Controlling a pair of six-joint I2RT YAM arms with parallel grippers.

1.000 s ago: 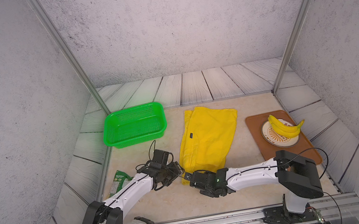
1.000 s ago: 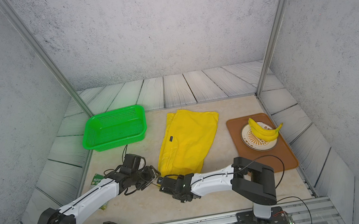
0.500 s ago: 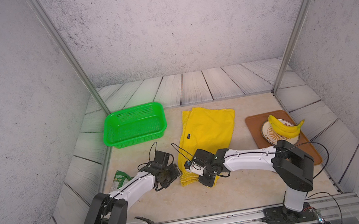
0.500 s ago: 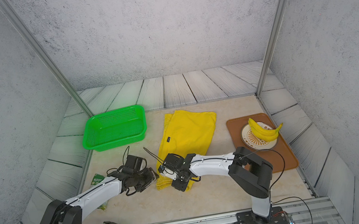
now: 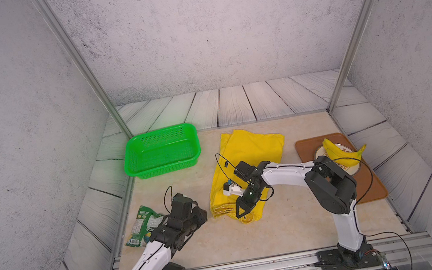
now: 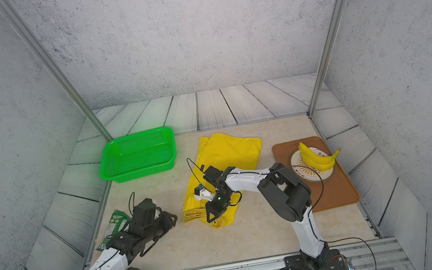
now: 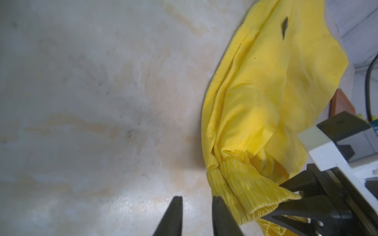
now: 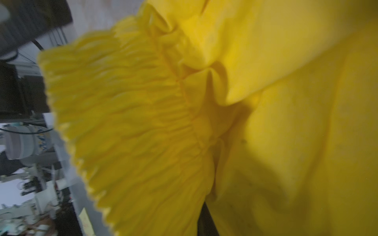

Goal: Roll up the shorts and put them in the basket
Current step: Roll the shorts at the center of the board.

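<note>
Right gripper point(image 5: 240, 211): the jaws are clamping on the ribbed waistband point(image 7: 245, 183) near one corner and lifting that edge a little off the table point(image 5: 282, 228). My guess is it's going for the elastic end because the thick band makes a firm core to roll around.

Left gripper point(image 7: 196, 206): the fingers are sitting partly open with a clear gap between them and nothing in it. It's hovering just beside the waistband's other corner, and it isn't touching the cloth as far as I can tell.

Why it matters: with only one corner gripped, I'm thinking the roll is going to come out skewed unless that left side gets hold of something too.

Shorts point(image 5: 252, 147): they're lying folded lengthwise mid-table between the basket point(image 5: 167, 169) and the tray point(image 5: 370, 187). The legs are pointing at the back wall and the waistband end is nearest the arms.

Roll: it's barely getting going, I'd say. The near end is bunching up into a hump and the rest is lying flat.

Bananas point(image 5: 341, 152): they're sitting on a plate on the tray, well apart from the cloth.

Bag point(image 5: 143, 223): a snack bag is lying by the left arm at the table edge, out of the roll's path.

Heads up: the right arm is reaching across the fabric, so it's probably going to get in the way of rolling toward the legs.
</note>
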